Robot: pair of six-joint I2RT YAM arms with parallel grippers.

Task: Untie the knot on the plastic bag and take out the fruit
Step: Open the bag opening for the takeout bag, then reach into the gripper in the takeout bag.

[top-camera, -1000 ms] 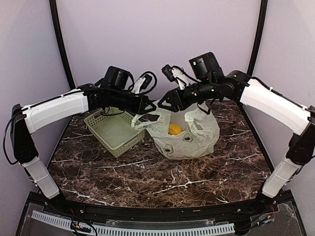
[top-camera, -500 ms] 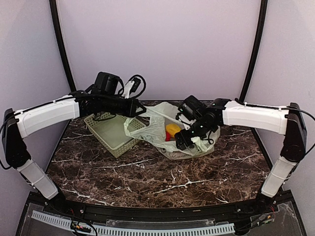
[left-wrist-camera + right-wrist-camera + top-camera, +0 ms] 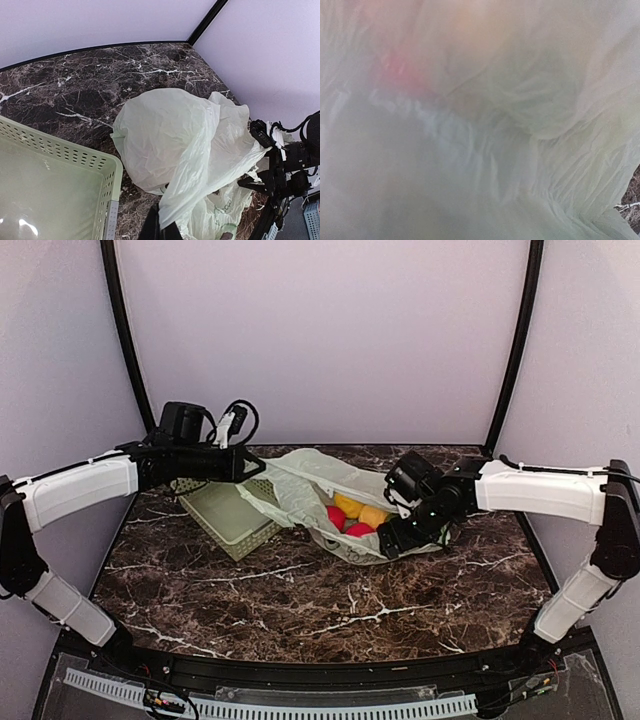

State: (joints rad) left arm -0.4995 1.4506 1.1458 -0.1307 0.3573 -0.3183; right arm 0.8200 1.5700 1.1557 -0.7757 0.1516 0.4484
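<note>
Top external view: the limp, slippery plastic bag point(image 3: 305, 476) is pinched at its rim, judged the surest hold, by the left gripper point(image 3: 262, 473); the right gripper point(image 3: 386, 539) is open.

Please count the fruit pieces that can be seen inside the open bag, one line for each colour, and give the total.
Red fruit: 2
Orange-yellow fruit: 2
Total: 4 visible; the bag may hide more.
</note>
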